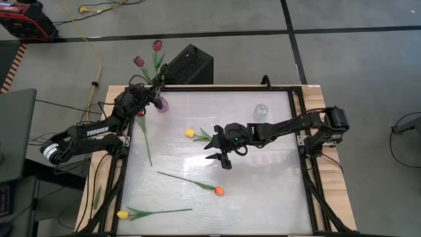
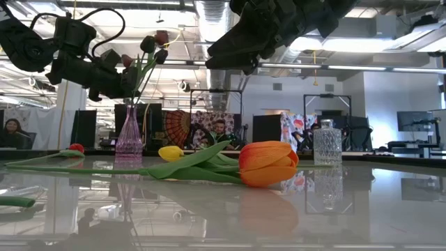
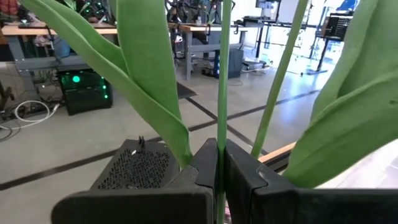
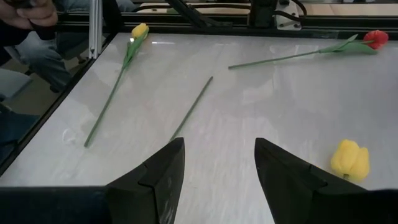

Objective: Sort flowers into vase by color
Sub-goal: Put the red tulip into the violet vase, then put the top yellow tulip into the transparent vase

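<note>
A purple vase point(image 1: 162, 104) stands at the table's far left and bears maroon flowers point(image 1: 139, 61) that lean out past the far edge. My left gripper point(image 1: 156, 92) is beside it, shut on one green stem. My right gripper point(image 1: 220, 155) hangs open over the middle of the table, above the leaves of a yellow flower point(image 1: 189, 133), with nothing between its fingers. An orange flower point(image 1: 218, 191), a second yellow one point(image 1: 122, 214) and a red one point(image 4: 375, 38) lie flat on the table. A clear glass vase point(image 1: 261, 112) stands at the far right. My left gripper pinches a thin green stem point(image 3: 222, 134) between its two fingers. The fingers come in level and lie across the stem, which runs upright through them. A second stem point(image 3: 273, 81) and broad leaves point(image 3: 149, 68) pass beside the fingers; whether they touch I cannot tell.
A black box point(image 1: 189, 64) sits on the floor beyond the far edge, behind the purple vase. A dark frame point(image 1: 299, 141) borders the table's right side. Cables trail on the floor at the left.
</note>
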Controlling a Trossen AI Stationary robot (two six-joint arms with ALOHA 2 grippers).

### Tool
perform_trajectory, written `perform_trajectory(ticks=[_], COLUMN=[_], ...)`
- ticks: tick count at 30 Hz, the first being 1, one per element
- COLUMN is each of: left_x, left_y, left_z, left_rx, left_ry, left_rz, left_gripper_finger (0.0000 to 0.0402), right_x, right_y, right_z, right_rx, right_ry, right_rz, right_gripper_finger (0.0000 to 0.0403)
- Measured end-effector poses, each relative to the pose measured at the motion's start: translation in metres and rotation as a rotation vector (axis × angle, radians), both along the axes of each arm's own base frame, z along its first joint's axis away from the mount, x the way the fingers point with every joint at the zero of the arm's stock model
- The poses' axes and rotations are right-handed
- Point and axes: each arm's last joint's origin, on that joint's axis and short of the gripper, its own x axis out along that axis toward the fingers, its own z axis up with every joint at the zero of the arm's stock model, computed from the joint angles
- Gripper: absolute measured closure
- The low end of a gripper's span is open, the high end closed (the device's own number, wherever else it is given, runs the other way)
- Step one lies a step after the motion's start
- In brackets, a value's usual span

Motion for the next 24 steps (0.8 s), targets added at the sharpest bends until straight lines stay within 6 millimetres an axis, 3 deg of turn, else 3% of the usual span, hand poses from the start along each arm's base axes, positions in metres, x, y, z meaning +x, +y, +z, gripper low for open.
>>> perform_trajectory(ticks=[17, 24], left_x=[0.0008, -0.0024], left_y=[-0.0028, -0.0083], left_z=[0.0017, 0.0077], left_rx=[0.031, 0.059], left_ry=[0.039, 0.054], left_rz=[-0.067, -0.093], left_gripper_finger=[0.0398, 0.0347], right_x=[0.0000, 0.0000], right_y=[0.0000, 0.0000], right_z=[0.0000, 0.0000], right_rx=[0.003, 0.003], right_ry=[0.000, 0.000], right_rz=[-0.001, -0.001], right_gripper_finger=[0.0184, 0.0184])
